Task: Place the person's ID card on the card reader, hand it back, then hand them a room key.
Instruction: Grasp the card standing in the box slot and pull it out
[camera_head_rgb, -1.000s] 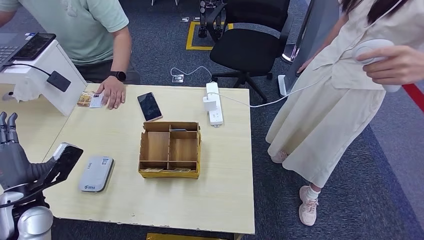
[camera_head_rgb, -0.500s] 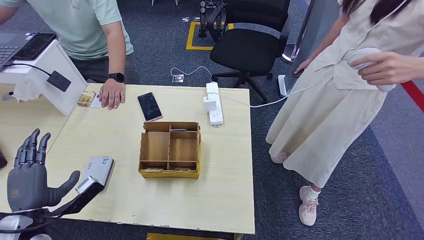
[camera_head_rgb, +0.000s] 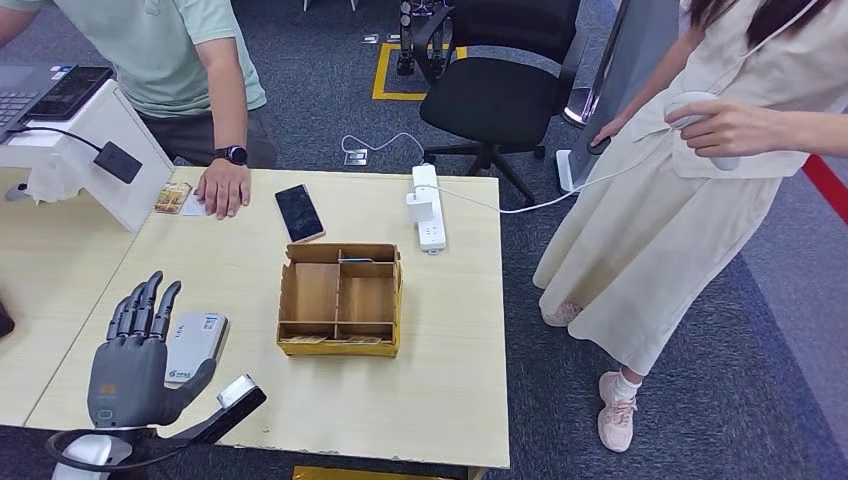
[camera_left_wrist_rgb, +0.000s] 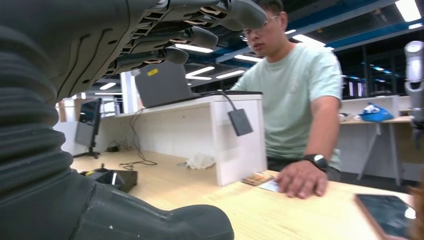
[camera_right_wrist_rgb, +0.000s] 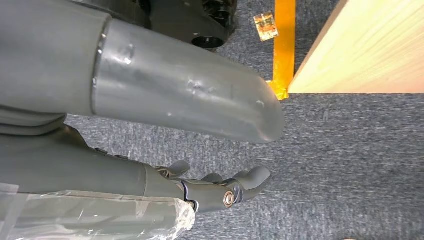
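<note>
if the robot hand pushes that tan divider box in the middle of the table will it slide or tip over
The divider box is low, wide and looks like thin cardboard, so it likely slides rather than tips. Its compartments look nearly empty, so it is probably light. A push against the thin walls might flex them.

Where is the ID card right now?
In the head view the ID card lies flat at the far left of the table, partly under the seated person's hand, next to the white stand and left of the phone.
</note>
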